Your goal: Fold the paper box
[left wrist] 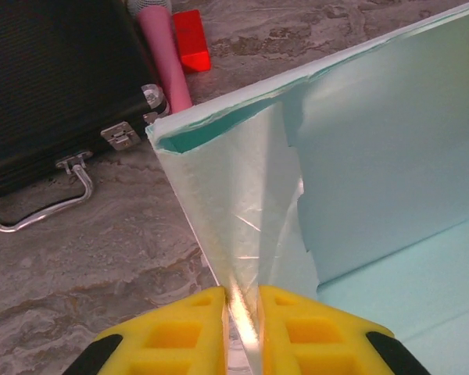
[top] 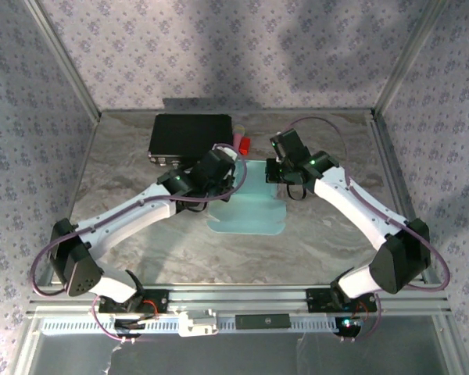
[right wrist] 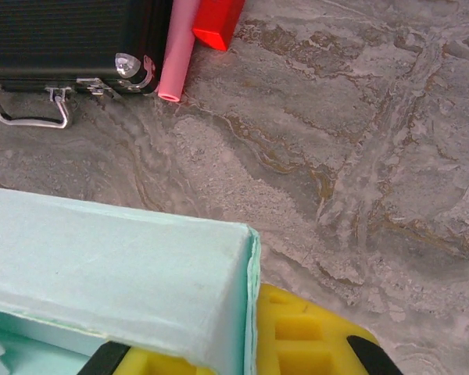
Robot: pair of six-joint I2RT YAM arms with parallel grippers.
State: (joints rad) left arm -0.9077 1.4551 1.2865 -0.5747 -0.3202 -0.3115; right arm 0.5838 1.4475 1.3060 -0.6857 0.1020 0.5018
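The paper box (top: pixel 246 209) is pale light-blue card lying mid-table, its flat part spread toward the near side and its far walls raised. My left gripper (top: pixel 228 178) is at the box's far left corner. In the left wrist view its yellow fingers (left wrist: pixel 187 328) are part open around a thin upright side wall of the paper box (left wrist: pixel 375 141); the left gripper (left wrist: pixel 242 305) does not yet pinch the wall's edge. My right gripper (top: pixel 278 173) is at the far right corner. In the right wrist view the right gripper (right wrist: pixel 250 336) is shut on the end wall of the paper box (right wrist: pixel 117 266), whose folded corner covers one finger.
A black case (top: pixel 189 134) with metal latches and a handle lies at the back left. A pink tube (top: pixel 238 139) and a small red block (top: pixel 246 143) lie beside it, just behind the box. Metal frame posts edge the marble table (top: pixel 328 234).
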